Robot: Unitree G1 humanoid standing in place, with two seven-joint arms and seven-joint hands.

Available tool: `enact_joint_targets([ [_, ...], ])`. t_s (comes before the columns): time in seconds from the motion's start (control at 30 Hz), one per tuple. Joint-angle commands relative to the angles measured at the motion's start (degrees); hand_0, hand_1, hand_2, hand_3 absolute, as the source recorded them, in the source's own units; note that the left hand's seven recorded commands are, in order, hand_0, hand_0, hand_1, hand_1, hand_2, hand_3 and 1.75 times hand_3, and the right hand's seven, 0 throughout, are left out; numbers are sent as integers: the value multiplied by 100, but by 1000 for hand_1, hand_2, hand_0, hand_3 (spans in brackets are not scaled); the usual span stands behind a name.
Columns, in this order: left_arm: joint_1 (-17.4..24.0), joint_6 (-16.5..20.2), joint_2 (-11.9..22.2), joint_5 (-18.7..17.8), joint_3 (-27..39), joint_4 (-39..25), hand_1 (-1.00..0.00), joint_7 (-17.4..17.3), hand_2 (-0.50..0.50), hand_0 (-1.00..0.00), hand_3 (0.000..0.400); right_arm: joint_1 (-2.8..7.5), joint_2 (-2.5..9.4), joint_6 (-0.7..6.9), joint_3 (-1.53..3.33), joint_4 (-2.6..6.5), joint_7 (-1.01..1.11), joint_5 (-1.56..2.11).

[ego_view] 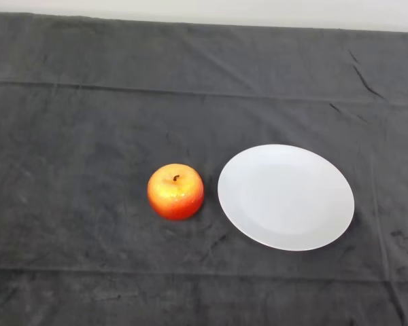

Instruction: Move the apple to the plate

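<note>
Sitting upright on the dark cloth (75, 136), red-and-yellow apple (175, 191), stem up and tipped slightly toward 12 o'clock, just beside and at 9 o'clock of the white plate (285, 197), apart from its rim, plate holding nothing.

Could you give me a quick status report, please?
No hand in view. Apple upright on cloth, just left of plate, not on it. Nothing between them.
</note>
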Motion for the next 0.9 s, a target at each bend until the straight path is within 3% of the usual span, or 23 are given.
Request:
enact_joint_targets([
  [0.03,-365,67,-6,194,120,225,0,-6,0,0,0,259,750,320,-45,409,2,-28],
  [0.9,-983,-465,-54,1035,-252,51,0,178,0,0,0,259,749,319,-49,411,0,-33],
])
